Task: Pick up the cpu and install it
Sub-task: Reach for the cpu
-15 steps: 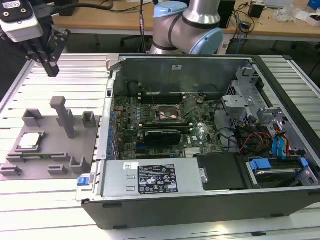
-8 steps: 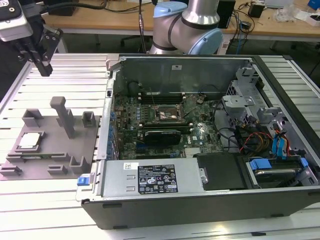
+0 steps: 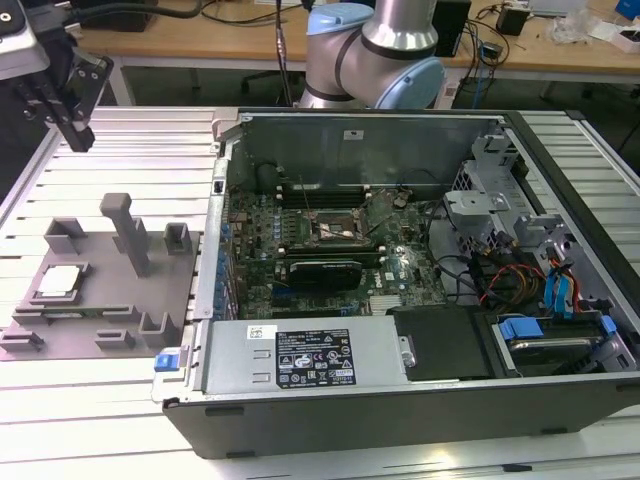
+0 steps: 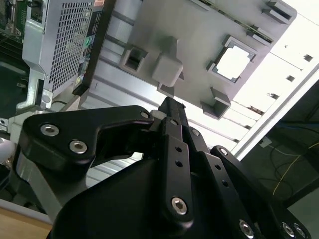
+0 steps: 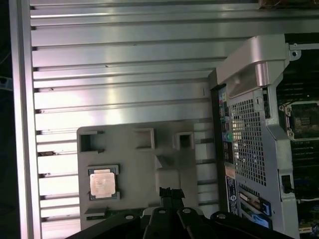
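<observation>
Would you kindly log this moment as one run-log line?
gripper: shut, empty, above table | cpu: lying in grey tray pocket, untouched | computer case: open

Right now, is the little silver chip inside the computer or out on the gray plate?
Out. The chip lies flat in a square pocket on the gray plate, beside the open computer.

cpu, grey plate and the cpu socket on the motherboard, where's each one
cpu (image 3: pixel 60 281): exterior view, middle of its pale metal top.
grey plate (image 3: pixel 112 300): exterior view, bare flat surface beside the cpu.
cpu socket (image 3: pixel 333 232): exterior view, middle of the socket inside the case.
</observation>
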Available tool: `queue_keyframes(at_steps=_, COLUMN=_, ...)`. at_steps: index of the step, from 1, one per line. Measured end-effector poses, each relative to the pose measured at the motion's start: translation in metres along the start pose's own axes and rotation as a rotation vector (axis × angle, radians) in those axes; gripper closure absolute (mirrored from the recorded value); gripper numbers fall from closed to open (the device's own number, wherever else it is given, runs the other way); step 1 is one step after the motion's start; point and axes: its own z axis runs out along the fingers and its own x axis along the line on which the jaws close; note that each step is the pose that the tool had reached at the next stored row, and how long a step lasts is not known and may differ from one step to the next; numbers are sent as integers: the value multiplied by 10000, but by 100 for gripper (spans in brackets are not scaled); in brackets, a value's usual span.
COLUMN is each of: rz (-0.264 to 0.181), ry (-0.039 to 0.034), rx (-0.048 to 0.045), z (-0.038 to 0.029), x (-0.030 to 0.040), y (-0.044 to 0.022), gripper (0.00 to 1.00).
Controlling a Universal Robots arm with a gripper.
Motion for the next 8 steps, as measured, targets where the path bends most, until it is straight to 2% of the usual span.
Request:
queue_keyframes(at_steps=5, rz=-1, ry=-9, rx=0, z=-6, x=93, y=2, gripper=89)
queue_keyframes(at_steps=8, rz=0, ry=-13, rx=-1, z=-9, x=179, y=0, gripper=89)
